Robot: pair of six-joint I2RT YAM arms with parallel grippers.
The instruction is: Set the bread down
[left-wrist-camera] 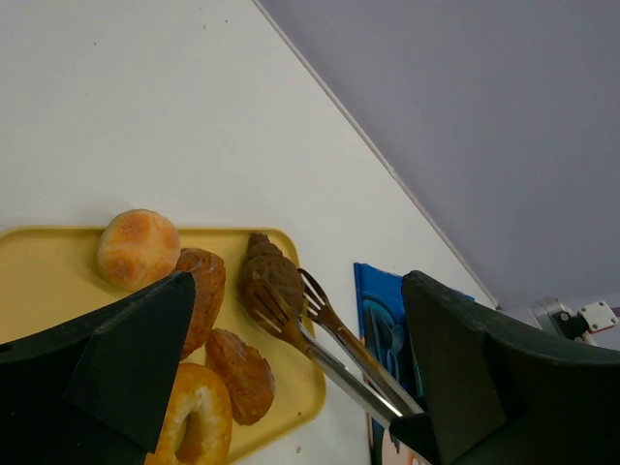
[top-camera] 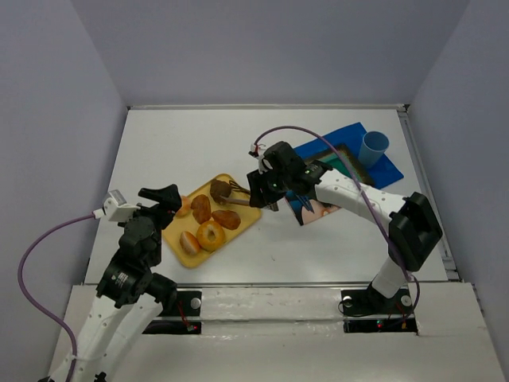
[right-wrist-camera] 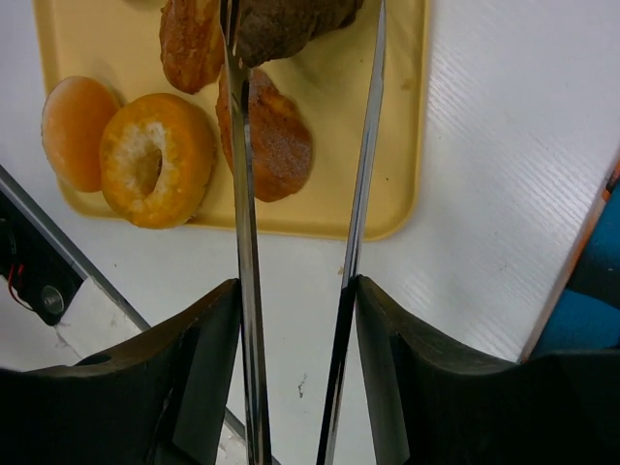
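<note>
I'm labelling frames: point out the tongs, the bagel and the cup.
tongs (right-wrist-camera: 244,223), right wrist view, left blade
bagel (right-wrist-camera: 194,155), right wrist view, right crust
cup (top-camera: 371,151), top view, side wall

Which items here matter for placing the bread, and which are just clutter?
Job: right pincer, tongs, dark bread between their tips, yellow tray, other breads on it.
Lying about: blue cup, blue cloth, printed sheet.

White-linked arms (top-camera: 350,195) carry black joints (top-camera: 413,227) and purple cables (top-camera: 22,274).
</note>
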